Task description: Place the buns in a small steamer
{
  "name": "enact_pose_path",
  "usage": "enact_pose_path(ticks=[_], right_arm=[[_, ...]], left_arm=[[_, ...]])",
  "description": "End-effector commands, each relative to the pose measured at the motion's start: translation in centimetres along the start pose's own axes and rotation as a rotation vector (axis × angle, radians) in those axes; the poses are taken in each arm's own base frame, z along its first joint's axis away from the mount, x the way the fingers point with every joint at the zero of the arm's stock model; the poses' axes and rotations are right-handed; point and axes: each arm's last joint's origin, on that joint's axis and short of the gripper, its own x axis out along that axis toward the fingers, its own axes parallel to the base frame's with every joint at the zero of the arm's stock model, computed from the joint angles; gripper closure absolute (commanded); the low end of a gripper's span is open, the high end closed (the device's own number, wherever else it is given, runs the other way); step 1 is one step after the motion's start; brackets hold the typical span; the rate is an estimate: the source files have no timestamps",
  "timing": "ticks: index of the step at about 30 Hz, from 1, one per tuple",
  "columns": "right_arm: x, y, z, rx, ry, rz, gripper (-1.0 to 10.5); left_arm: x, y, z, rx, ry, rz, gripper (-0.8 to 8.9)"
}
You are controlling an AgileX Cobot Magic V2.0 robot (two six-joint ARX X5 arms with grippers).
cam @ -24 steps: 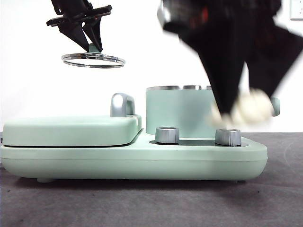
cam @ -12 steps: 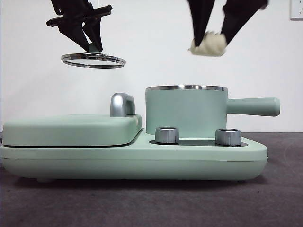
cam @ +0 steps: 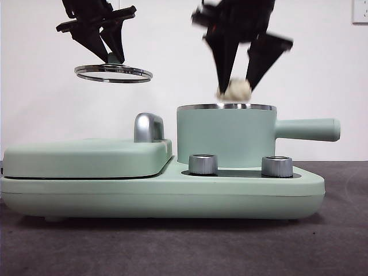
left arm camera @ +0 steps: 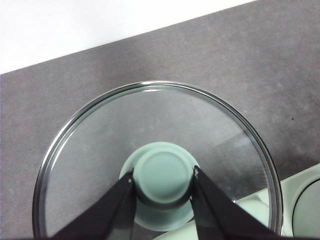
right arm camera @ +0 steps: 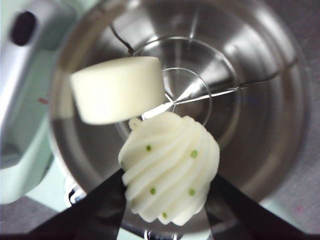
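Griddle lid [cam: 86,158], two steel knobs [cam: 203,164]

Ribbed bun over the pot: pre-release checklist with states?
1. Right gripper shut on the ribbed bun: ok.
2. Bun above the small steamer opening, per right wrist view: ok.
3. Lid off the pot, held aside by the left gripper: ok.
4. Smooth bun already inside the pot: ok.
5. Free space in the pot beside the smooth bun: ok.
6. Bun low enough for a gentle drop: cannot tell; front view shows it just above the rim.
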Motion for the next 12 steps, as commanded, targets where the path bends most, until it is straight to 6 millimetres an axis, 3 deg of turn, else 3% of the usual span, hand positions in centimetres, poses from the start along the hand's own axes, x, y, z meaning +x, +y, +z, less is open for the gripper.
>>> enact_pose_path(ticks=[1, 6, 12], right_arm=[[1.8, 0.1, 0.4, -0.015, 0.076, -0.019, 7.2], [4.3, -0.1, 1.0, -0.014, 0.129, -0.078, 7.2], [5.1, -0.4, 1.3, -0.024, 0.137, -0.079, 7.2]], left_arm=[[-0.4, -0.1, 1.0, 0.003, -0.058, -0.002, 7.57], [-0.4, -0.1, 1.0, 0.002, -0.057, -0.002, 7.57], [-0.4, -0.1, 1.0, 0.002, -0.057, -0.002, 7.57]])
